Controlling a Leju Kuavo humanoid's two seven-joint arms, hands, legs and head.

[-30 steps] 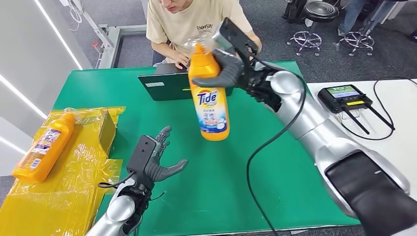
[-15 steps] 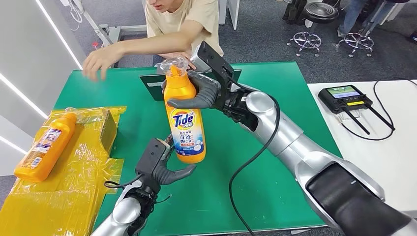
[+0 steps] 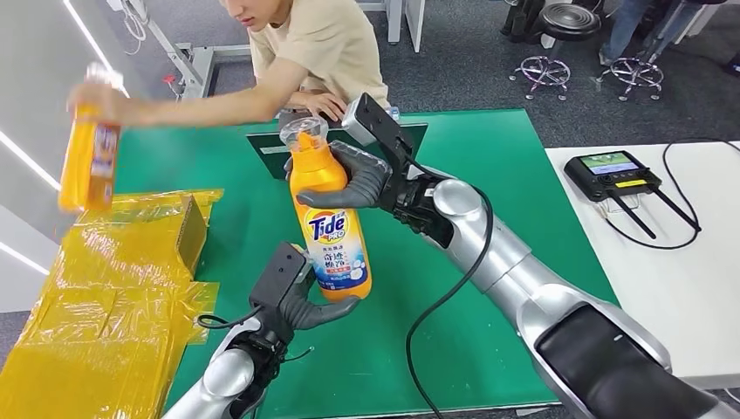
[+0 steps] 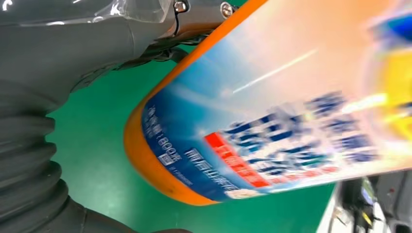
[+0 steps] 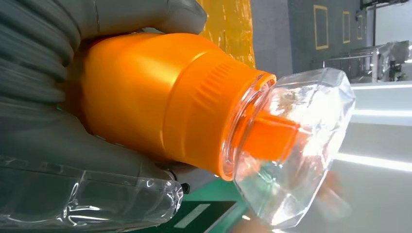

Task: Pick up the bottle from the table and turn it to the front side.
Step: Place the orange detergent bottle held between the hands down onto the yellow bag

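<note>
1. Orange Tide bottle [image 3: 330,218] hangs upright above the green table [image 3: 489,288], right hand [image 3: 349,179] gripping its neck.
2. Left hand [image 3: 301,301] cups its base, label facing front; both hands hold it.

Bright, even overhead light leaves only soft shadows on the green table [image 3: 489,262]. The second bottle [image 3: 85,157], well off to the left hand's [image 3: 301,301] outer side, is motion-blurred. Close by that hand, the Tide bottle's label [image 4: 291,141] goes soft, and glare glints off the clear cap [image 5: 296,145].
</note>
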